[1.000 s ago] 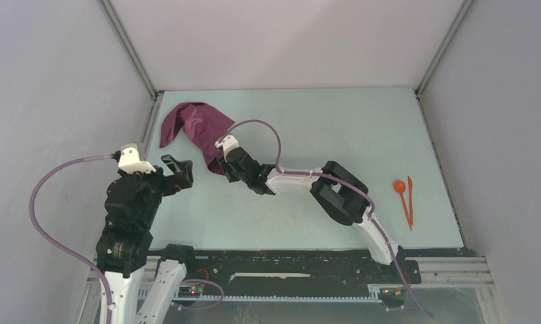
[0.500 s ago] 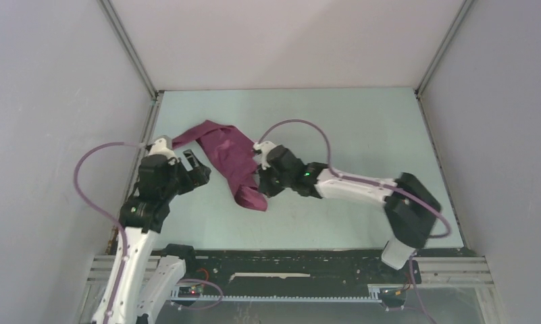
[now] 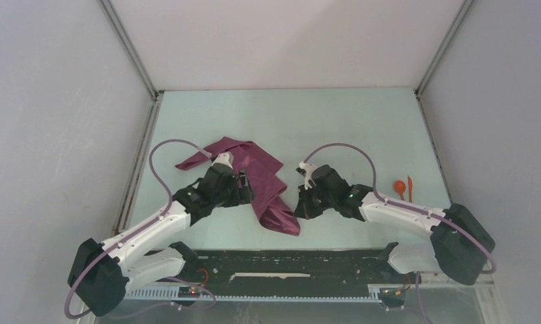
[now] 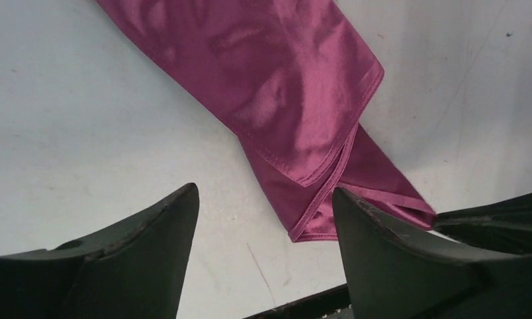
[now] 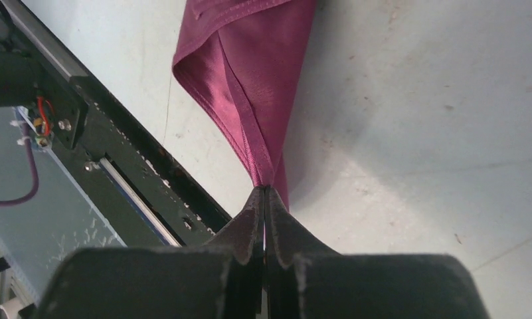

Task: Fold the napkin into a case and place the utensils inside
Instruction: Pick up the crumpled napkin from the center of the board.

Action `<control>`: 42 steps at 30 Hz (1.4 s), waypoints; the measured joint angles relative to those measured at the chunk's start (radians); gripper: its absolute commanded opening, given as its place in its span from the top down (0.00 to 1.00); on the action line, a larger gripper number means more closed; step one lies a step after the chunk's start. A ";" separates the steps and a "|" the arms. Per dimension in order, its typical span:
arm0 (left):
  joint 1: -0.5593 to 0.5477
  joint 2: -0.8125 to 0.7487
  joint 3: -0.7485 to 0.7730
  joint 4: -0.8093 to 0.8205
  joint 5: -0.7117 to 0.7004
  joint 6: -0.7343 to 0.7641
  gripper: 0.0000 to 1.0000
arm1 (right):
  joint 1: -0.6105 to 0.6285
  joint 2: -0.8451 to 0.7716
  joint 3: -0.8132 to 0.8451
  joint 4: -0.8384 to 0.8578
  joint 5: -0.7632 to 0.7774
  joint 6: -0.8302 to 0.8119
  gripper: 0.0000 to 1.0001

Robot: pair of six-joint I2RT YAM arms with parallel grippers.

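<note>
The maroon napkin lies crumpled in a long diagonal band on the pale table, not folded flat. My right gripper is shut on the band's near corner, and the cloth fans out ahead of the pinched fingers. My left gripper hovers over the band's middle, open and holding nothing. Its fingers stand either side of a folded end of the napkin in the left wrist view. The orange utensils, a spoon and a slim piece, lie at the right, partly behind my right arm.
The black base rail runs along the near table edge, close under the held corner. Grey walls close in the left, right and far sides. A purple cable arcs over each arm.
My right gripper closed on the napkin's corner and dragged the cloth from the far left toward the near centre. My left arm swung in over it, and its jaws narrowed a little.
</note>
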 measured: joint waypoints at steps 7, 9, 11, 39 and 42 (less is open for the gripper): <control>-0.056 0.092 -0.047 0.164 -0.024 -0.041 0.25 | -0.077 -0.117 -0.028 0.013 -0.024 0.004 1.00; -0.087 0.154 -0.017 0.181 -0.035 -0.040 0.28 | -0.090 -0.136 -0.036 0.016 -0.025 0.004 1.00; -0.122 0.207 0.016 0.195 -0.039 -0.038 0.33 | -0.098 -0.147 -0.045 0.016 -0.027 0.004 1.00; -0.208 0.520 0.159 0.219 -0.037 0.017 0.54 | -0.106 -0.168 -0.095 0.026 -0.046 0.005 1.00; -0.208 0.529 0.166 0.213 -0.041 0.029 0.67 | -0.106 -0.168 -0.095 0.026 -0.045 0.004 1.00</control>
